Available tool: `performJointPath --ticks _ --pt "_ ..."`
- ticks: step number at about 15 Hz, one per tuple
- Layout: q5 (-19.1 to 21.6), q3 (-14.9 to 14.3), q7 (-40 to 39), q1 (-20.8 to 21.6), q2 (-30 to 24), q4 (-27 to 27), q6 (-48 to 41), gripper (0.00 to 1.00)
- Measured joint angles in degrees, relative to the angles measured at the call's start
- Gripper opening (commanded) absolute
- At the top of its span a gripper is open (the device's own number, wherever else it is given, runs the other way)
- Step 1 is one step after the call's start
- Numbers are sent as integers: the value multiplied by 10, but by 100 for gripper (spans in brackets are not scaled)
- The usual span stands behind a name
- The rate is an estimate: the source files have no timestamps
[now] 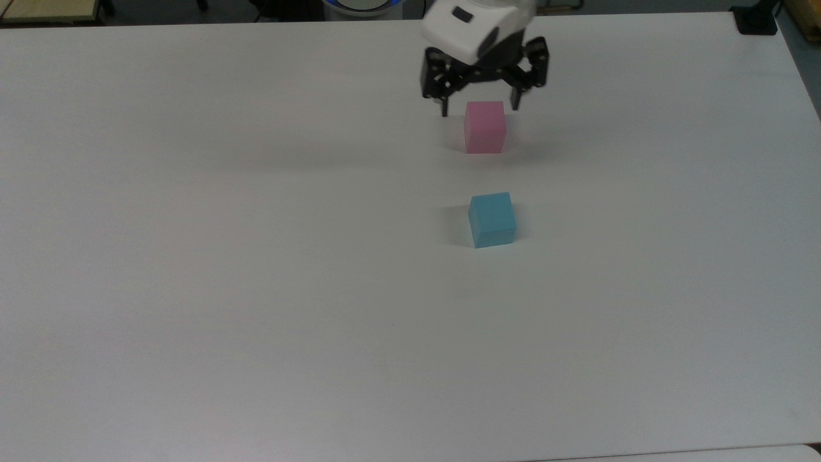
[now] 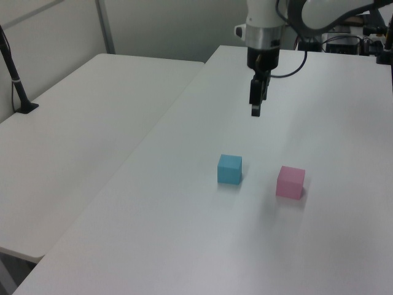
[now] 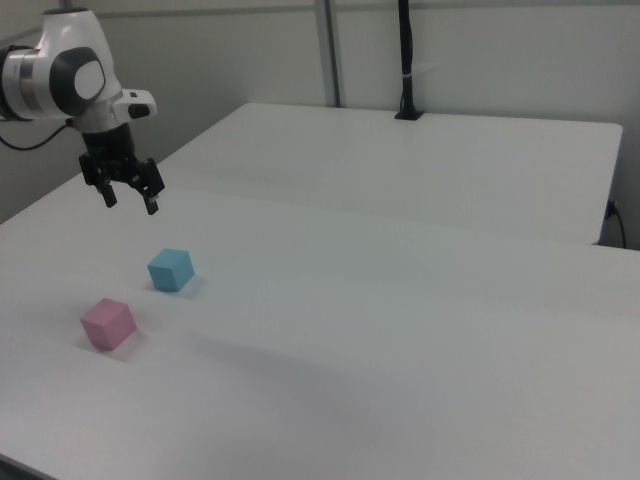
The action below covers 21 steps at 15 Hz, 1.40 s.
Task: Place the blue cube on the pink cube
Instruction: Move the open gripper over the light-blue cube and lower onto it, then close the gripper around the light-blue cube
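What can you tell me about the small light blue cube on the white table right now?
The small light blue matte cube has plain faces with no markings and sits flat on the white table, turned slightly askew to the table edges in the top view. Nothing touches it but the table. The pale pink cube stands apart from it, at the left view's right. The open two-finger gripper hangs in the air, clear of the blue cube.
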Motion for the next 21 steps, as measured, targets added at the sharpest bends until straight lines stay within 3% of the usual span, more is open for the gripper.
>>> performJointPath --ticks 9,17,21 --pt "-42 0 47 54 148 89 50 100" --pt "-80 -8 59 58 203 94 82 100" --pt "-86 -26 59 58 225 94 95 100"
